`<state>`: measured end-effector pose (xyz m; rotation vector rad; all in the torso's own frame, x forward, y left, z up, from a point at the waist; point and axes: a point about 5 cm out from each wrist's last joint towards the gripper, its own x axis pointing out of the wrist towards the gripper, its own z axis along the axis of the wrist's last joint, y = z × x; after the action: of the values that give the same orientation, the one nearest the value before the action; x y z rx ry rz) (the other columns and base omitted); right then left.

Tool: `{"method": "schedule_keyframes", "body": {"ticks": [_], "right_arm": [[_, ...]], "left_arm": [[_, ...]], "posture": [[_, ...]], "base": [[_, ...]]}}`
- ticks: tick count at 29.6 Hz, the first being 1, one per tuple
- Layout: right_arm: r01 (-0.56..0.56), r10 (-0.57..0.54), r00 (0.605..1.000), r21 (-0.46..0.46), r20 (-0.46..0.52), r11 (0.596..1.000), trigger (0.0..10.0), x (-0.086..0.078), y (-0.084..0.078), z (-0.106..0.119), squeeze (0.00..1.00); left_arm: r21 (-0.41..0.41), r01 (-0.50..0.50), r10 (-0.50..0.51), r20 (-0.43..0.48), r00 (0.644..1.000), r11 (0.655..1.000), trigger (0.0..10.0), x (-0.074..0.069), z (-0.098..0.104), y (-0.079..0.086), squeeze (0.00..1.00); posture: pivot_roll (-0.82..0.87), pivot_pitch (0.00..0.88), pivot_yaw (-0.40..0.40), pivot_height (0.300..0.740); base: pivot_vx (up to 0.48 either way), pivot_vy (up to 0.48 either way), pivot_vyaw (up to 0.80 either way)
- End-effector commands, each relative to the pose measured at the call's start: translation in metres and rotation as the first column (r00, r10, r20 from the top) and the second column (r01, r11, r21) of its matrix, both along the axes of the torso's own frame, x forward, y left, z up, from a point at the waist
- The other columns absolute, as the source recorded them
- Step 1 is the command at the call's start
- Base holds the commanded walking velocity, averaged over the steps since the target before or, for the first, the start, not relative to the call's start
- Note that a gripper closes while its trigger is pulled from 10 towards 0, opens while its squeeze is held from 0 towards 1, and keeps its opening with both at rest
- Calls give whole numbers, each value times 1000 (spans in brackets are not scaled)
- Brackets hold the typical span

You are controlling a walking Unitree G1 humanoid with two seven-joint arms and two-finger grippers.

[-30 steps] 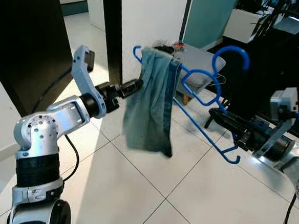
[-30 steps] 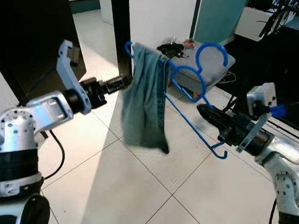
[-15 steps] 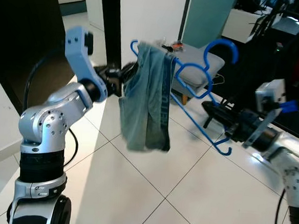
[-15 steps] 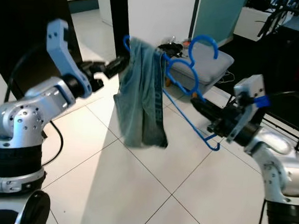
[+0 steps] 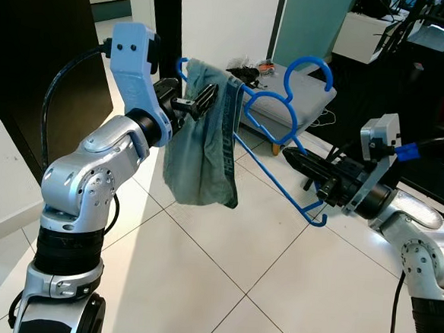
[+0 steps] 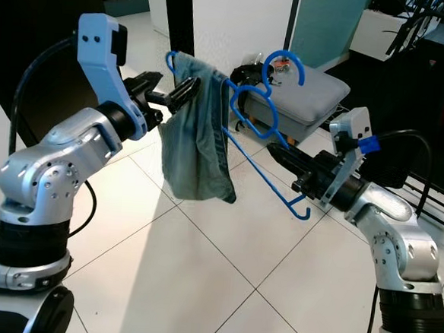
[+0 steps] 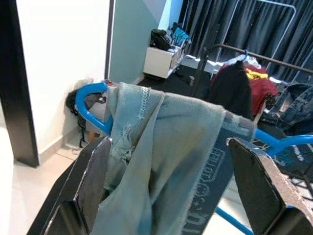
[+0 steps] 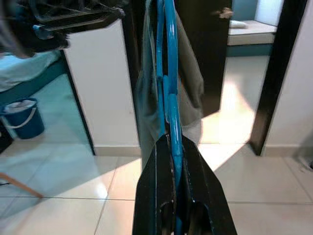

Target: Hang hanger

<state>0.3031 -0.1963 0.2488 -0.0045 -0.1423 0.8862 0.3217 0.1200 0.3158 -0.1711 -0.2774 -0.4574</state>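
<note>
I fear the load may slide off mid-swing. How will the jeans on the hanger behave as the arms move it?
The jeans hang limp, so probably floppy and swaying. They are merely draped over the blue hanger, which tilts downward toward the right tool, so they may slip.

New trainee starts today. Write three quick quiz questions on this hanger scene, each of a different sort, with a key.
1. True or false: the right gripper is shut on the blue hanger.
2. What hangs over the hanger? A) red jacket B) grey-green garment C) white towel
3. Fill in: the left gripper, open, is beside the ____ end of the hanger.

Key: 1 true; 2 B; 3 garment
</note>
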Motion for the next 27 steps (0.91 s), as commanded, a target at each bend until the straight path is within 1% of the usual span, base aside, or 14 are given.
{"method": "schedule_keyframes", "body": {"ticks": [1, 5, 6, 8, 11, 12, 13, 14, 15, 17, 19, 21, 25, 27], "right_arm": [[-15, 15, 1000, 1, 22, 1000, 10000, -4, -5, 5, 0], [-23, 23, 999, 7, 27, 1000, 10000, -5, -5, 7, 0], [-26, 25, 999, 11, 33, 1000, 10000, -5, -4, 9, 0], [15, -16, 999, 23, 46, 1000, 10000, 1, -2, 12, 0], [15, -16, 999, 23, 46, 1000, 10000, 1, -2, 12, 0], [29, -30, 998, 30, 48, 999, 10000, 3, -2, 13, 0], [29, -30, 998, 30, 48, 999, 10000, 3, -2, 13, 0], [52, -54, 997, 41, 50, 998, 10000, 7, -1, 14, 0], [52, -54, 997, 41, 50, 998, 10000, 7, -1, 14, 0], [73, -76, 996, 45, 51, 996, 10000, 12, 6, 14, 0], [68, -71, 996, 48, 52, 996, 10000, 13, 11, 14, 0], [68, -71, 996, 48, 52, 996, 10000, 13, 11, 14, 0], [45, -48, 997, 51, 53, 998, 10000, 13, 18, 14, 0], [42, -44, 998, 51, 53, 998, 10000, 13, 19, 14, 0]], "left_arm": [[50, -49, 48, 36, 998, 998, 10000, -1, 0, 7, 0], [76, -77, 72, 62, 995, 994, 10000, -1, 1, 7, 0], [103, -88, 80, 81, 993, 991, 10000, -1, 1, 5, 0], [162, -113, 94, 123, 988, 980, 10000, -3, 0, -1, 0], [162, -113, 94, 123, 988, 980, 10000, -3, 0, -1, 0], [183, -121, 97, 136, 986, 976, 10000, -4, 0, -3, 0], [183, -121, 97, 136, 986, 976, 10000, -4, 0, -3, 0], [196, -126, 103, 127, 987, 972, 10000, -4, -4, -6, 0], [196, -126, 103, 127, 987, 972, 10000, -4, -4, -6, 0], [200, -144, 124, 108, 986, 969, 10000, -4, -11, -11, 0], [186, -166, 149, 101, 984, 968, 10000, -3, -13, -13, 0], [186, -166, 149, 101, 984, 968, 10000, -3, -13, -13, 0], [178, -228, 206, 136, 969, 957, 10000, -1, -9, -13, 0], [172, -238, 215, 139, 967, 956, 10000, -1, -8, -13, 0]], "posture": [[2, 89, -14, 740], [0, 88, -13, 740], [-1, 86, -12, 740], [-1, 85, -12, 740], [-1, 85, -12, 740], [-1, 85, -12, 740], [-1, 85, -12, 740], [0, 88, -12, 740], [0, 88, -12, 740], [3, 90, -13, 740], [5, 92, -13, 740], [5, 92, -13, 740], [4, 92, -12, 740], [3, 91, -12, 740]], "base": [[0, 0, 0], [0, 0, 0], [0, 0, 0], [0, 0, 0], [0, 0, 0], [0, 0, 0], [0, 0, 0], [0, 0, 0], [0, 0, 0], [0, 0, 0], [0, 0, 0], [0, 0, 0], [0, 0, 0], [0, 0, 0]]}}
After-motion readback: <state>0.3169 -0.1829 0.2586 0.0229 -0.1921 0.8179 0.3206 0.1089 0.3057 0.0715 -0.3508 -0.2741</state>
